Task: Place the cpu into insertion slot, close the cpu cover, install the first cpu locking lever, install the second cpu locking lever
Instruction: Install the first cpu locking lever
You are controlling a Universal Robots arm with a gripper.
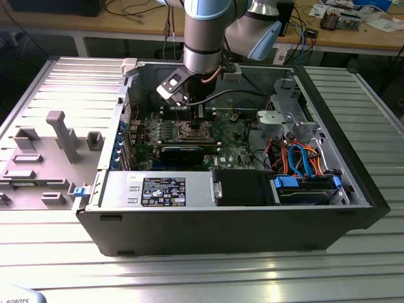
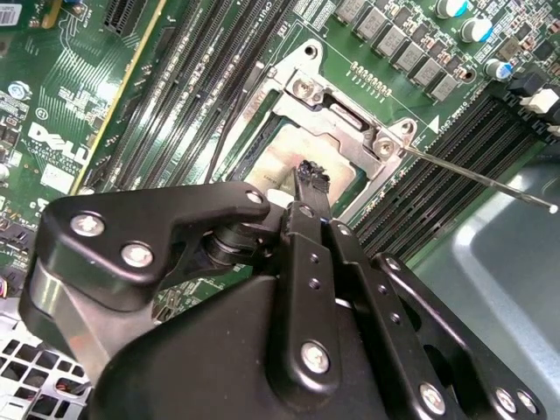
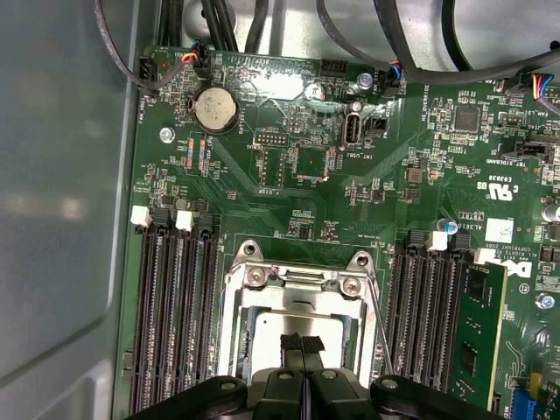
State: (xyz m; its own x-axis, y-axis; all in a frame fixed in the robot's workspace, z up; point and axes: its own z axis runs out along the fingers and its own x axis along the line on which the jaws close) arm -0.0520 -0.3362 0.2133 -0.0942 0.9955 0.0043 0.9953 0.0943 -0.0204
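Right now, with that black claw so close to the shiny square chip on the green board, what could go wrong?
The black gripper, fingertips shut, is right over the silver-grey square cpu; an off-centre push could perhaps scratch or shift it. The thin metal locking lever sticks out loose above the long black memory slots, so the arm might snag or bend it.

A ribbed, silvery metal table (image 1: 189,278) carries everything here. An open black computer case (image 1: 221,224) lies on its side across the middle of it. Just beside the case, toward the exterior view's left, rests a flat grey tray (image 1: 38,158) with upright blocks, and a white object (image 1: 19,295) sits at the near corner.
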